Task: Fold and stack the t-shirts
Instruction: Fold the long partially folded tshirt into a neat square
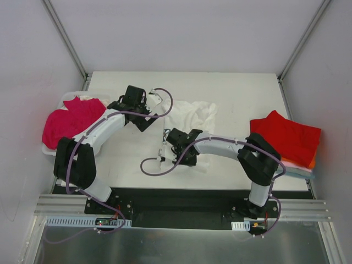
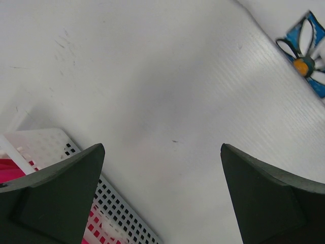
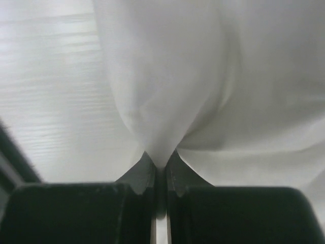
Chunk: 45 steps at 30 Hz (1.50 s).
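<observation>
A white t-shirt [image 1: 193,113] lies crumpled in the middle of the table. Its blue daisy print [image 2: 305,60] shows at the upper right edge of the left wrist view. My right gripper [image 1: 166,145] [image 3: 161,158] is shut on a pinched fold of this white cloth [image 3: 167,76] at the shirt's near edge. My left gripper [image 1: 147,118] [image 2: 162,150] hangs open over bare table just left of the shirt, holding nothing. A magenta t-shirt [image 1: 71,118] lies in the basket on the left. A folded red t-shirt [image 1: 287,137] tops a stack at the right.
The white perforated basket [image 1: 52,148] [image 2: 51,142] stands at the table's left edge. Orange and light-blue layers [image 1: 308,168] peek out under the red shirt by the right edge. Grey walls close in the table on three sides.
</observation>
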Motion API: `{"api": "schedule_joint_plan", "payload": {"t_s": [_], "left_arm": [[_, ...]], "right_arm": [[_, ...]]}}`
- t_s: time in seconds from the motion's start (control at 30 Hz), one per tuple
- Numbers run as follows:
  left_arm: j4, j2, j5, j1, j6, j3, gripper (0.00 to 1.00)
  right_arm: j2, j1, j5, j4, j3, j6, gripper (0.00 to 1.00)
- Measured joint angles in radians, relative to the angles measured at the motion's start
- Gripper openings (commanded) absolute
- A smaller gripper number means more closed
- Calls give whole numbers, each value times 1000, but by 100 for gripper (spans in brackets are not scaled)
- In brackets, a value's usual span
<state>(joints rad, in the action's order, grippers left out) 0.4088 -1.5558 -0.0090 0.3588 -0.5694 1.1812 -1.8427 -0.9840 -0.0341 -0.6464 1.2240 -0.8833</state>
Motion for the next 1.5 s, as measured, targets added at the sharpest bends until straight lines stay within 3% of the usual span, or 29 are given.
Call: {"api": "schedule_joint_plan", "payload": {"t_s": [0.3,0.47,0.7,1.17,1.5], "left_arm": [[0,7,-3,0,0,1,99],[0,7,-6,0,0,1,99],[1,6,-22,0,2,6,99],[0,6,-22,0,8,11,99],[0,6,-22,0,8,11,99]], "right_arm": [[116,-235,-139,-146,-21,31,1],[154,-278,-166,-171,-24,46,1],[159,-263,-60,-185,-1,45,1],[161,-112,256,-216,238,21,1],[161,-4,322,-255,366,-24,1]]}}
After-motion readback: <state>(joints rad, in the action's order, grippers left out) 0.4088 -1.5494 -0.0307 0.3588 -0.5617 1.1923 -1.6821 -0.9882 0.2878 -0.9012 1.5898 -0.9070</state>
